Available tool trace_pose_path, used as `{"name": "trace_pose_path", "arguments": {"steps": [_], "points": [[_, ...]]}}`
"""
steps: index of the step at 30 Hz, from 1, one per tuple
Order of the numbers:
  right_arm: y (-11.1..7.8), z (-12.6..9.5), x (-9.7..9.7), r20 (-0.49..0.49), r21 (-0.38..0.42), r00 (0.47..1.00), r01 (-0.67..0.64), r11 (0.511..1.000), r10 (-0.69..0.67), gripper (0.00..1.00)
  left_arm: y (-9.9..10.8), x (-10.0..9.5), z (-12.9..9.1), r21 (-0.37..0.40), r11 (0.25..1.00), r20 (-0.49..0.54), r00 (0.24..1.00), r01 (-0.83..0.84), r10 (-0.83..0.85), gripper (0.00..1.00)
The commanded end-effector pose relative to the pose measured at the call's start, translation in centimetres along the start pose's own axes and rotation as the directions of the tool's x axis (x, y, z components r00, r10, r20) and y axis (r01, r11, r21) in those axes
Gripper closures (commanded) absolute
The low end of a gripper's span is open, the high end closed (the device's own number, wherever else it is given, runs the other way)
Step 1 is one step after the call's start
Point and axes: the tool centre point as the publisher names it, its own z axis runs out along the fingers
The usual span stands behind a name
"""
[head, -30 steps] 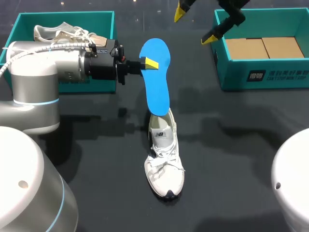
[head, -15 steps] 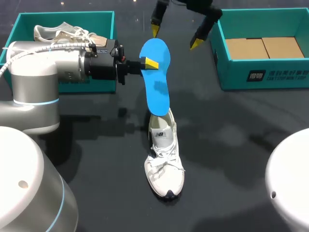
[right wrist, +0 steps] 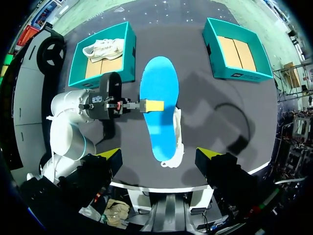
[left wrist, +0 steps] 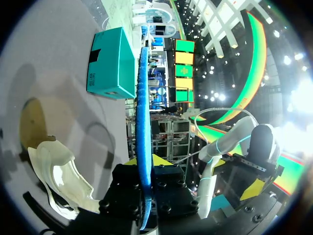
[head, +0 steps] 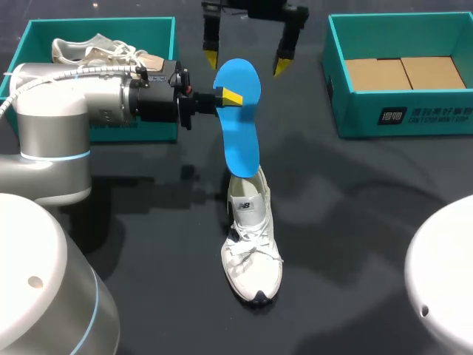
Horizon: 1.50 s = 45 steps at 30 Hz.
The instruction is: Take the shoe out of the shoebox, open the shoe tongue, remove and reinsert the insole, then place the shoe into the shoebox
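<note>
— What else sits on the dark worktop (head: 355, 222)?
— A spare white sneaker (head: 96, 50) at the worktop's far left corner, and two brown cardboard sheets (head: 403, 72) side by side at its far right corner.

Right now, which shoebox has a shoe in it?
The left box: a white shoe lies inside it. The right box holds only cardboard. The other shoe stands on the table, in neither box.

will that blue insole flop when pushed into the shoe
Probably fairly stiff: the insole stands nearly straight though the left gripper pinches just one edge. It looks thin, so likely light, and may bow against the shoe.
</note>
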Motion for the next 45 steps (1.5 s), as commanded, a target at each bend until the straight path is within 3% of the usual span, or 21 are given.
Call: {"name": "trace_pose_path", "arguments": {"steps": [1,4,6,16,23,29,36,45], "points": [[0.2,0.5,1.0,0.060,0.006,0.998,-0.001,1.000,0.001,0.00,0.1,-0.1,0.0,0.001,1.000,0.000,1.000,0.000,0.000,1.00],[0.2,0.6,1.2,0.058,-0.001,0.998,-0.009,1.000,0.009,0.00,0.1,-0.1,0.0,0.001,1.000,0.000,1.000,0.000,0.000,1.00],[0.0,0.5,0.9,0.002,-0.015,1.000,-0.001,1.000,0.001,0.00,0.1,-0.1,0.0,0.001,1.000,0.000,1.000,0.000,0.000,1.00],[-0.8,0.4,-3.8,-0.256,-0.013,0.966,-0.046,0.999,0.041,0.00,0.1,-0.1,0.0,0.001,1.000,0.000,1.000,0.000,0.000,1.00],[-1.1,0.5,-6.9,-0.475,0.014,0.877,-0.066,0.998,0.064,0.00,0.1,-0.1,0.0,0.001,1.000,0.000,1.000,0.000,0.000,1.00],[-0.9,1.4,-8.8,-0.647,0.076,0.758,-0.051,0.996,0.088,0.00,0.1,-0.1,0.0,0.001,1.000,0.000,1.000,0.000,0.000,1.00],[-0.8,2.7,-10.0,-0.763,0.101,0.638,-0.036,0.994,0.101,0.00,0.1,-0.1,0.0,0.001,1.000,0.000,1.000,0.000,0.000,1.00],[-0.9,3.9,-10.5,-0.825,0.107,0.556,-0.025,0.994,0.103,0.00,0.1,-0.1,0.0,0.001,1.000,0.000,1.000,0.000,0.000,1.00]]}}
